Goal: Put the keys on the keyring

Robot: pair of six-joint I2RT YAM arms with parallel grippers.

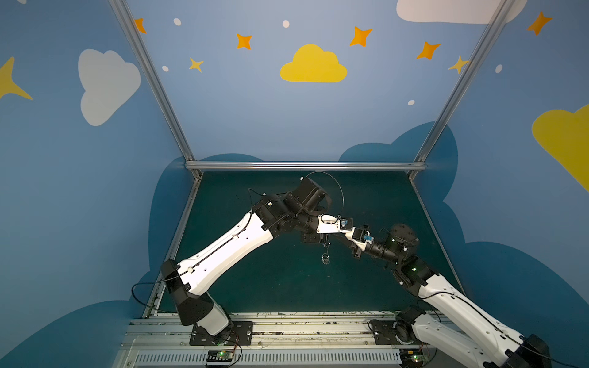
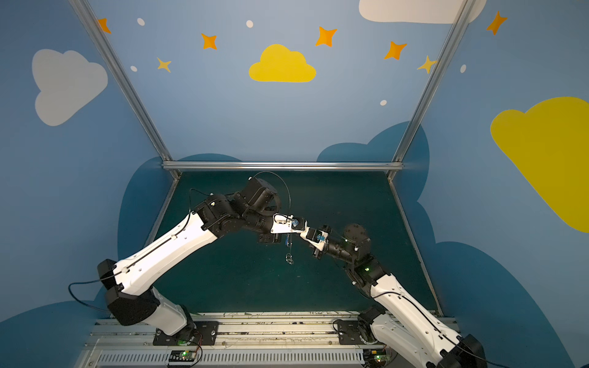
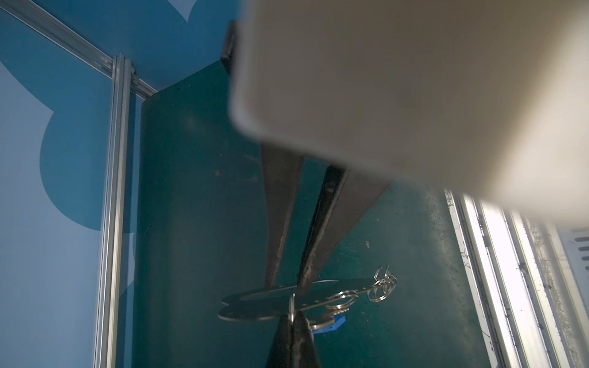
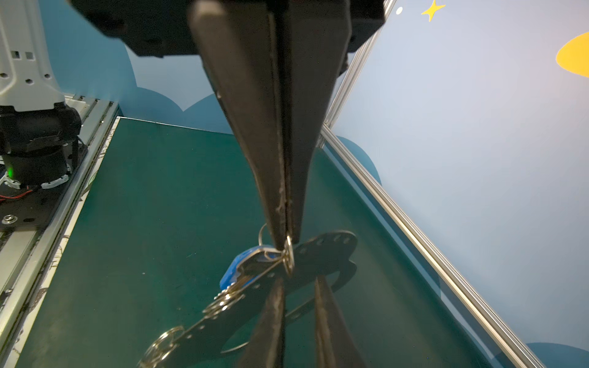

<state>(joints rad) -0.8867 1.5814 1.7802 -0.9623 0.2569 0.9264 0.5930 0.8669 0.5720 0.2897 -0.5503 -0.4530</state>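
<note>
Up in mid-air the left gripper (image 3: 287,285) pinches a thin split ring (image 4: 289,258) beside the dangling blue key (image 4: 237,267) while the right gripper's fingers are parted at the keyring, and one slip could drop that key onto the table (image 4: 159,191).

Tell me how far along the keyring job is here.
Done: the keyring plate is held up, between the right gripper's parted fingers. In hand: the left gripper is closed on a split ring, the blue key right against it. Remaining: possibly threading; I cannot tell whether the key is fully on.
</note>
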